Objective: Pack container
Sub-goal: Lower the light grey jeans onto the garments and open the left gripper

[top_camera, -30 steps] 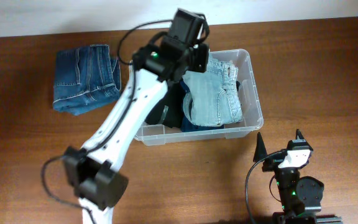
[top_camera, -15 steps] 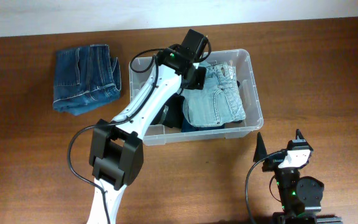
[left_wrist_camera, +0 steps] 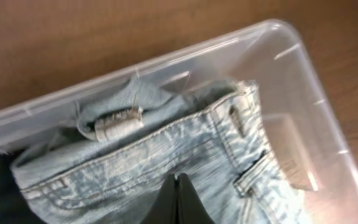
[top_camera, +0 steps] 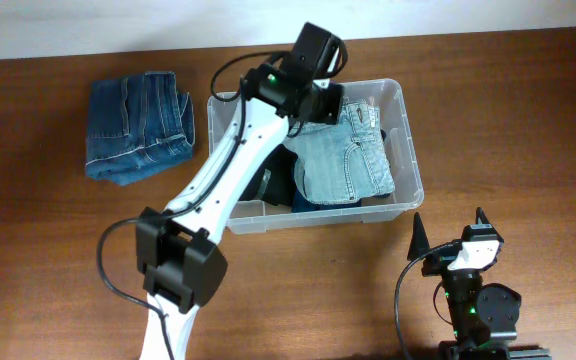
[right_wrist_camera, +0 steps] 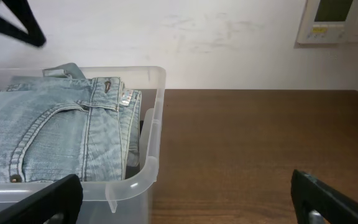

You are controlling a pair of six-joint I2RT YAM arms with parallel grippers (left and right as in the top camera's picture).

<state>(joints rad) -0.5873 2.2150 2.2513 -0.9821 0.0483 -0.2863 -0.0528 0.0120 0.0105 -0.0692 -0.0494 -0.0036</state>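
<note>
Left tool (left_wrist_camera: 178, 190), closed and empty, is hovering over pale-blue jeans (top_camera: 343, 160) inside clear rectangular plastic container (top_camera: 409, 150) | right tool (top_camera: 448, 218) is gaping, idle | pressing centrally advisable

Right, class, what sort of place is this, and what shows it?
Probably an indoor robotics bench: a white robot arm over a wooden table, a clear container of folded jeans, a wall panel.

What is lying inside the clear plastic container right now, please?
Folded light-blue jeans lie on top in the container, with dark clothing beside them and showing at their edge. The clothes cover the container's base and anything lying lower.
</note>
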